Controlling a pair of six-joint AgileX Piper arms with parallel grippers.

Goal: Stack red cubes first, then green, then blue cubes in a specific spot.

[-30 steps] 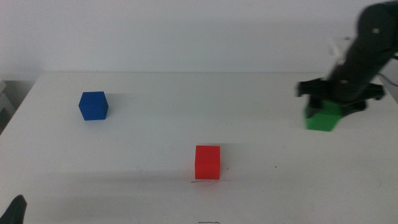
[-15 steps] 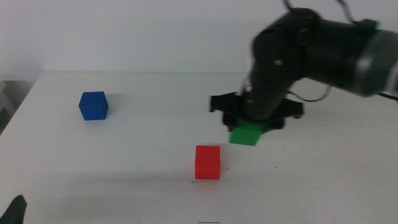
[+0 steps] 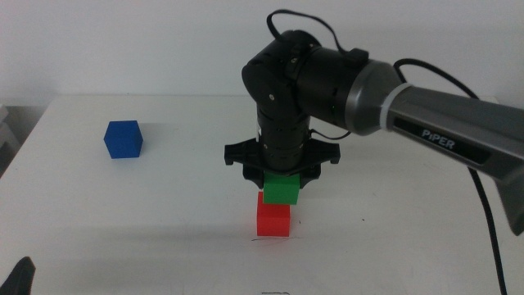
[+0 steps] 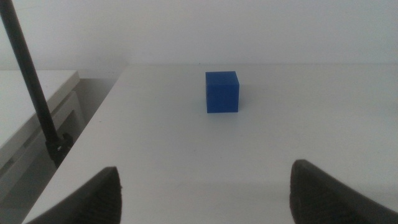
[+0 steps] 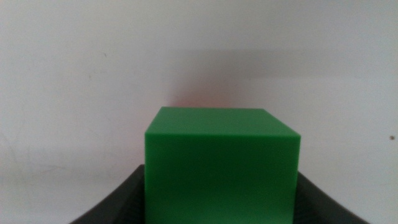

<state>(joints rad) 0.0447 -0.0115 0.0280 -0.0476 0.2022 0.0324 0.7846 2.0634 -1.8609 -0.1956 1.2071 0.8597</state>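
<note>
The red cube point(image 3: 273, 220) stands on the white table at the front middle, on the spot's short thin dark line point(image 3: 270, 238). My right gripper point(image 3: 281, 182) is shut on the green cube point(image 3: 281, 191) and holds it right over the red cube, at or just above its top face. In the right wrist view the green cube point(image 5: 221, 165) fills the space between the jaws and hides the red cube. The blue cube point(image 3: 123, 138) sits at the back left; it also shows in the left wrist view point(image 4: 222, 92). My left gripper point(image 4: 202, 193) is open, waiting at the front left.
The right arm point(image 3: 426, 123) reaches in from the right across the table's middle. The table's left edge point(image 3: 20, 147) lies beside the blue cube. A dark stand pole point(image 4: 31, 87) rises off the table's left side in the left wrist view.
My right gripper has carried the green cube from the far right leftward and forward to right over the red cube. The red and blue cubes have not moved.
</note>
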